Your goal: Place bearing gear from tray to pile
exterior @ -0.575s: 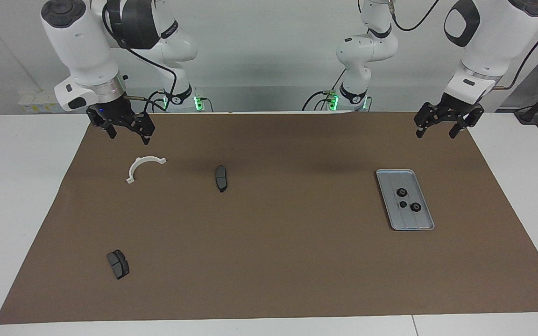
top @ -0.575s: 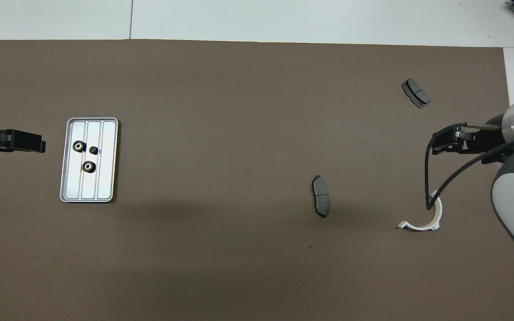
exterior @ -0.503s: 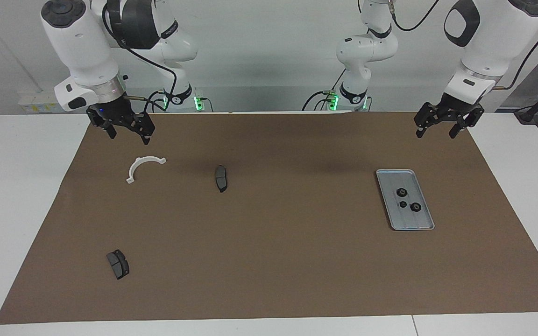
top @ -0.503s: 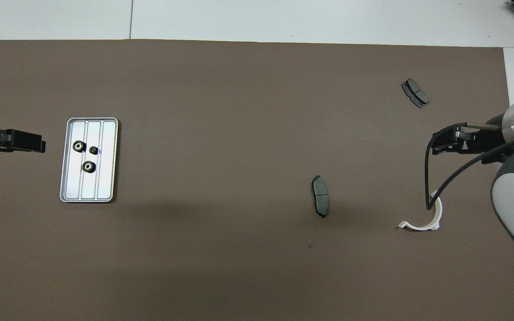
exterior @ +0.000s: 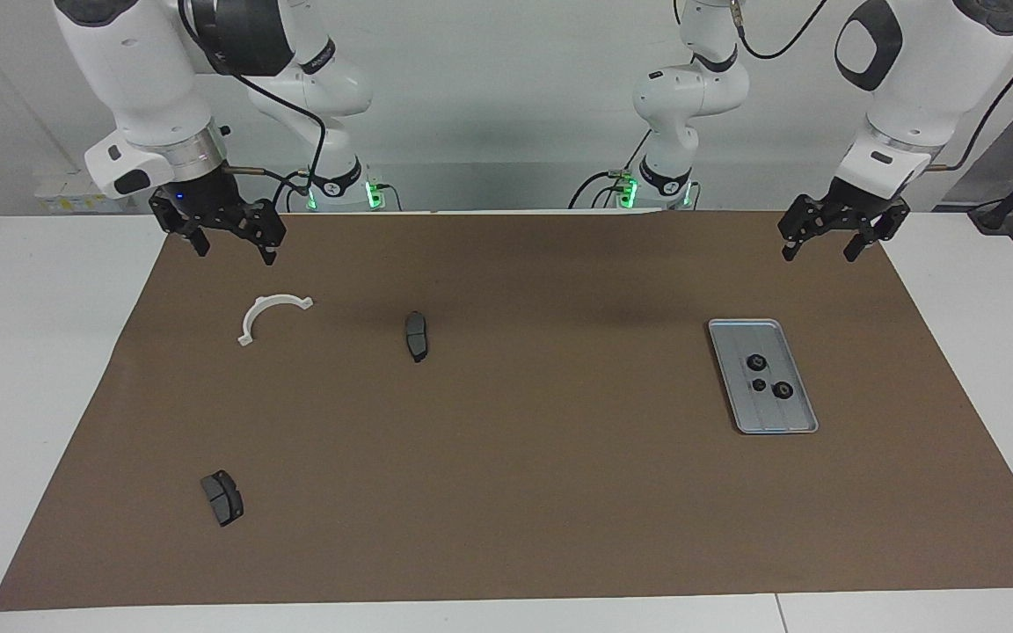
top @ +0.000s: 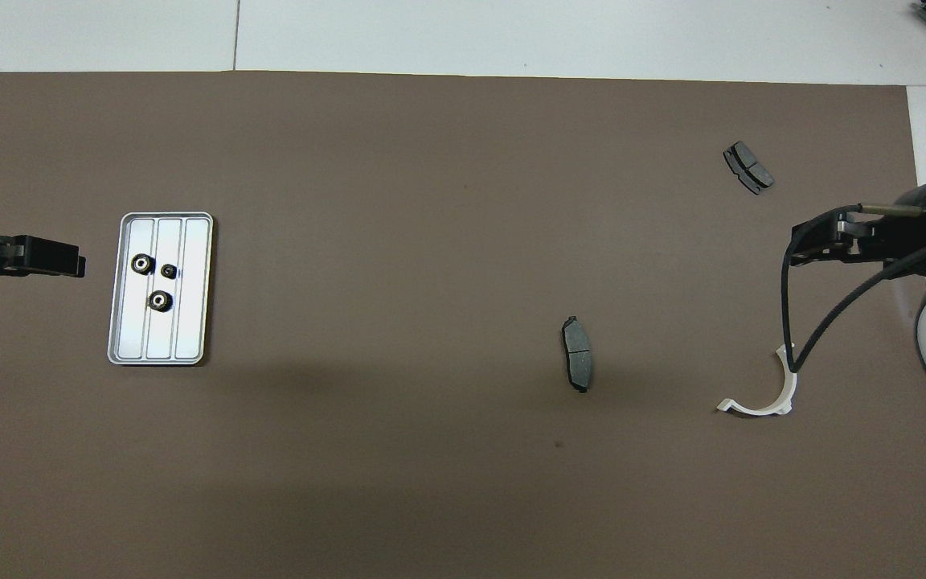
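The silver-grey tray (exterior: 735, 334) (top: 190, 330) lies toward the left arm's end of the table and holds three small black bearing gears (exterior: 783, 389) (top: 159, 300). The pile is spread loosely toward the right arm's end. It is made up of a white half-ring bracket (exterior: 267, 308) (top: 762, 404), one dark brake pad (exterior: 417, 335) (top: 577, 354) and another (exterior: 222, 498) (top: 748, 167) farther from the robots. My left gripper (exterior: 819, 253) (top: 75, 265) hangs open and empty above the mat beside the tray. My right gripper (exterior: 236, 255) (top: 794, 249) hangs open and empty above the mat near the bracket.
A brown mat (exterior: 515, 492) covers most of the white table (exterior: 23, 396). The right arm's black cable (top: 788, 322) loops over the bracket in the overhead view.
The right gripper has lifted a little and shifted toward its own end of the table, away from the bracket. The left gripper has hardly moved.
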Motion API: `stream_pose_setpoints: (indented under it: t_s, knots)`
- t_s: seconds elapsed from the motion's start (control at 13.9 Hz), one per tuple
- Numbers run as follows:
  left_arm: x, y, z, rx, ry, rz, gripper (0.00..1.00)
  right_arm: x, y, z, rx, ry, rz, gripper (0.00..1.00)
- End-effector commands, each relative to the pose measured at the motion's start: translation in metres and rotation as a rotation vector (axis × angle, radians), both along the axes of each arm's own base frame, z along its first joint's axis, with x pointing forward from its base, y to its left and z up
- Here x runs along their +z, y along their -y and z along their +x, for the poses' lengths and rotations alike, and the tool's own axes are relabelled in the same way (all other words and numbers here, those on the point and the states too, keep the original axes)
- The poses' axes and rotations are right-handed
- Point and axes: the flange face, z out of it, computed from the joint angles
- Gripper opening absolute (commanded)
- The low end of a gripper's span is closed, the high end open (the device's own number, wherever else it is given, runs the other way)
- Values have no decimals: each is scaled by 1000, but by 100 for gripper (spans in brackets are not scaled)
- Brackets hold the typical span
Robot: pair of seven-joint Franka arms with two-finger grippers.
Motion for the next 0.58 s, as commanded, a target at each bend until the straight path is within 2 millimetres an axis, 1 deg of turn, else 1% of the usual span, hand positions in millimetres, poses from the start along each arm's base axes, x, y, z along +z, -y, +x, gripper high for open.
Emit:
stream_pose_setpoints:
  t_s: [0.0,0.07,0.14,0.29,0.5]
  knots:
    - [-14,-11,-7,31,22,0,100,2,-1,4,26,-12,21,100]
    - [-20,-13,-3,33,21,-2,100,2,0,4,25,-12,21,100]
    - [-30,-15,5,37,19,-5,100,2,0,4,25,-12,21,100]
    - [-56,-16,21,37,12,-12,100,2,0,4,25,-12,21,100]
    - [-92,-17,38,40,6,-21,100,2,0,4,25,-12,21,100]
